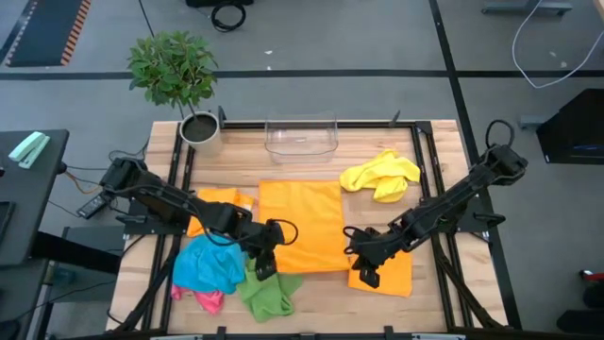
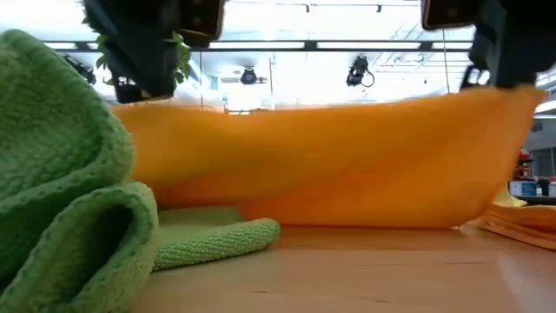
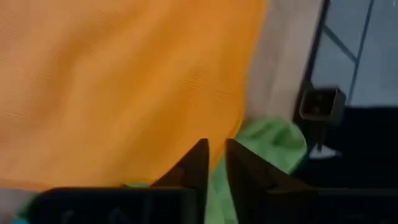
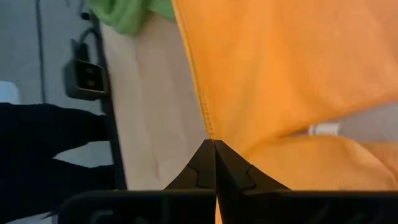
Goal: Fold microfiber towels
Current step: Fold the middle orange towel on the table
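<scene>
- The big orange towel [image 1: 300, 225] lay spread across the middle of the table [image 1: 444, 161], its near edge lifted off the wood between the two grippers.
- In the low view that orange towel [image 2: 330, 165] hung like a curtain, sagging in the middle, both upper corners up by the arms.
- The left gripper [image 1: 265, 267] sat at the towel's near-left corner; in its wrist view the fingers [image 3: 198, 163] stood narrowly apart, a slim gap between them, with nothing seen clamped in that gap.
- The orange cloth [image 3: 124, 87] filled the space just ahead of those fingers, with the green towel [image 3: 273, 143] right beside them.
- The right gripper [image 1: 366, 274] was at the towel's near-right corner, its fingers [image 4: 205, 165] pressed together on the hemmed edge of the orange towel [image 4: 292, 68].
- A second orange towel [image 1: 394, 276] lay flat under the right gripper, near the table's front edge; another orange one [image 1: 222, 200] peeked out at the left behind the left arm.
- The green towel [image 1: 269, 293] lay crumpled at the front edge, just beside the left gripper; it loomed close in the low view [image 2: 69, 183].
- A blue towel [image 1: 206, 266] sat bunched to its left, on a pink one [image 1: 209, 300] poking out near the front-left corner.
- A yellow towel [image 1: 380, 175] lay heaped toward the back right, well apart from both grippers.
- A clear bin [image 1: 301, 135] stood at the back edge, a potted plant [image 1: 179, 80] at the back-left corner.
</scene>
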Available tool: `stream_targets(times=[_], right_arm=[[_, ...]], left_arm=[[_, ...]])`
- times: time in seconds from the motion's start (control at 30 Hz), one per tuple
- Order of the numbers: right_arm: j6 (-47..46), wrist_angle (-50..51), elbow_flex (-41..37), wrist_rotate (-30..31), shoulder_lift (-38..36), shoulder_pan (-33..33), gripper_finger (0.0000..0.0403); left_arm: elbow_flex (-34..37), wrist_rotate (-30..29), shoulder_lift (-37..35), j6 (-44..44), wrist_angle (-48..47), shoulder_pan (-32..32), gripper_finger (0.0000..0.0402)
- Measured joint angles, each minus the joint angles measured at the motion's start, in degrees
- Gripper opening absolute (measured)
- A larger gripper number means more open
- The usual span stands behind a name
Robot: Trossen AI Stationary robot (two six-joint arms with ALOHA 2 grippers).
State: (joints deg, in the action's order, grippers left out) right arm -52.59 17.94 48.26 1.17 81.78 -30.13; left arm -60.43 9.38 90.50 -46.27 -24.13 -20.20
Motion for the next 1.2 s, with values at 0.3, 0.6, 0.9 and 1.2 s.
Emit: stream_targets(times=[0.3,0.6,0.9,1.2], right_arm=[[2.24,-0.25,0.73,0.27,-0.11,0.96,0.0001],[3.29,-0.35,0.79,0.7,-0.11,1.62,0.0001],[3.09,-0.32,0.82,0.42,-0.11,1.64,0.0001],[2.72,-0.29,0.82,0.24,-0.11,1.62,0.0001]], left_arm=[[-0.28,-0.63,-0.04,9.35,1.09,-5.11,0.0209],[-0.34,-13.65,3.98,30.42,5.21,-14.66,0.0212],[-0.32,-14.06,10.24,32.93,4.34,-14.06,0.0188],[-0.32,-14.09,10.4,32.34,4.46,-13.99,0.014]])
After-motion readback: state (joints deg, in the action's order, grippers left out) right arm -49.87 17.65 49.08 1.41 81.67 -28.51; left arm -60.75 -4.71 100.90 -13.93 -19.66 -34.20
